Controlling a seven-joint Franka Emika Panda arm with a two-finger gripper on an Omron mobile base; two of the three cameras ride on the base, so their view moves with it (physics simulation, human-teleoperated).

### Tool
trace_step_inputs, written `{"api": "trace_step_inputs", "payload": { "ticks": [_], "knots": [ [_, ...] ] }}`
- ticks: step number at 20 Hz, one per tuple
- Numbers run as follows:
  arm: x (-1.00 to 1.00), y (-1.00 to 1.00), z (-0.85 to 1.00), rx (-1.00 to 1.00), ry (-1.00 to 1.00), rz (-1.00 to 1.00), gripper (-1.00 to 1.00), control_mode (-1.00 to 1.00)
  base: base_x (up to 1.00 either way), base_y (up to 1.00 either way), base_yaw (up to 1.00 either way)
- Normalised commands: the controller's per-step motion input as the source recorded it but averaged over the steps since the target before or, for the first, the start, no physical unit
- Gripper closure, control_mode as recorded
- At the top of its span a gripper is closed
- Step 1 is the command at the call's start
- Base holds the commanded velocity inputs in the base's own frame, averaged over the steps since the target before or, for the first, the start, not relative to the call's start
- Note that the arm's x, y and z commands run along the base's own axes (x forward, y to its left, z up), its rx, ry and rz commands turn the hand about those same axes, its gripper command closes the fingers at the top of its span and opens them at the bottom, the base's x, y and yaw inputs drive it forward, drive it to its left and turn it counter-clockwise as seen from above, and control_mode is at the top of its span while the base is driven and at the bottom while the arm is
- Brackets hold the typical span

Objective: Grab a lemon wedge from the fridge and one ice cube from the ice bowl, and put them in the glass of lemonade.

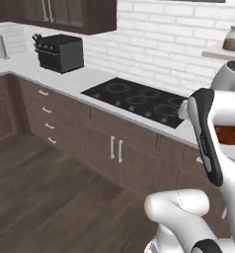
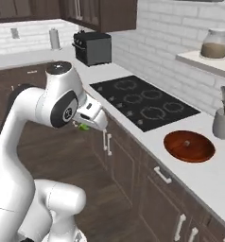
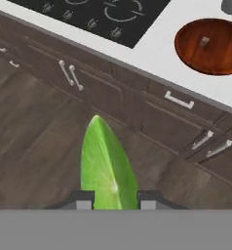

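My gripper [image 3: 112,199] is shut on the lemon wedge [image 3: 106,163], a yellow-green piece that sticks out between the two fingertips. In the right base view the wedge [image 2: 83,126] peeks out under the hand [image 2: 91,118], which hangs over the floor in front of the lower cabinets. The ice bowl [image 2: 189,145], round and reddish-brown, sits on the counter right of the cooktop, well away from the gripper. A tiny pale ice cube [image 3: 204,41] lies in the ice bowl [image 3: 220,61]. The fridge and the glass of lemonade are out of view.
A black cooktop [image 2: 143,103] lies in the white counter [image 2: 157,139]. A black toaster [image 2: 92,47] stands at the back left and a grey utensil cup [image 2: 223,124] beyond the bowl. A jar [image 2: 213,44] is on a shelf. Brown cabinets [image 3: 152,110] with silver handles line the counter front.
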Motion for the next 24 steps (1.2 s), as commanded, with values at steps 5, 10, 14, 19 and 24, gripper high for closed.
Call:
{"api": "trace_step_inputs", "payload": {
  "ticks": [5,10,14,19,24],
  "knots": [
    [0.00,0.00,0.00,0.00,0.00,0.00,1.00,1.00,0.02,0.11,-0.97],
    [0.00,0.00,0.00,0.00,0.00,0.00,1.00,1.00,0.05,0.01,-0.97],
    [0.00,0.00,0.00,0.00,0.00,0.00,1.00,1.00,0.70,0.34,-0.65],
    [0.00,0.00,0.00,0.00,0.00,0.00,1.00,1.00,0.55,0.45,-0.23],
    [0.00,0.00,0.00,0.00,0.00,0.00,1.00,1.00,0.58,0.12,-0.19]
  ]
}}
